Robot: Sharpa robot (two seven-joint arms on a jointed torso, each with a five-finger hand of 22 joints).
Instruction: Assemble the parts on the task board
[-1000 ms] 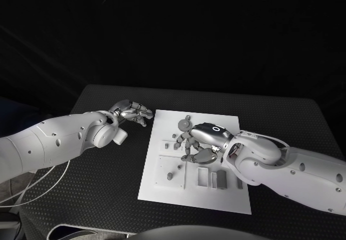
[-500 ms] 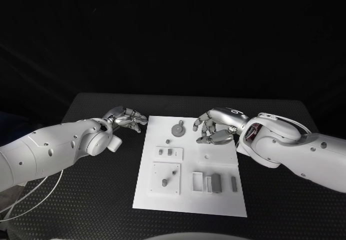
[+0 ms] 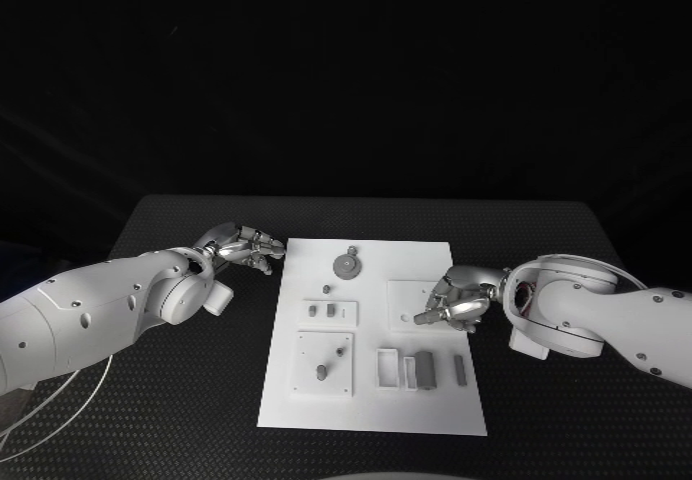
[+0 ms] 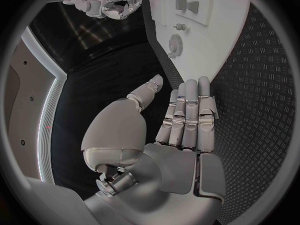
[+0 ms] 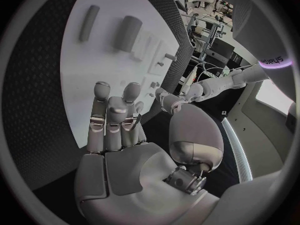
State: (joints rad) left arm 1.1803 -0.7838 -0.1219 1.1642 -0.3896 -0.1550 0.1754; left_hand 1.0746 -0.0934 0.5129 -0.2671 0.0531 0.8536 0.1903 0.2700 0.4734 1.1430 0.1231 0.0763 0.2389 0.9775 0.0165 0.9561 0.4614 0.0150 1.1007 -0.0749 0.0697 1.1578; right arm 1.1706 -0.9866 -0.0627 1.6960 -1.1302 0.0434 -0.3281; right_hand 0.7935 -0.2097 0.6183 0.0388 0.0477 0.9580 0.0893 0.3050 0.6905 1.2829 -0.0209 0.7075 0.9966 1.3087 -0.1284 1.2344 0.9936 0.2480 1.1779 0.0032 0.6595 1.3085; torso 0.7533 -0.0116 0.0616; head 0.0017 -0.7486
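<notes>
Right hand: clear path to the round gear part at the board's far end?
Probably yes. The right hand holds nothing and hovers at the task board's right edge; only bare board lies between it and the gear part.

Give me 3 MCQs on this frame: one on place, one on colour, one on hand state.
1. Where does the gear lie on the board?
A. far end
B. near end
C. off it, on the table

2. What colour is the board?
A. blue
B. white
C. black

3. What does the left hand hold?
A. the gear
B. a grey block
C. nothing

Answers:
1. A, since the head view shows the gear near the board's far edge.
2. B, since it is white against the black table.
3. C, since the left wrist view shows its fingers bare, off the board's edge.
</notes>
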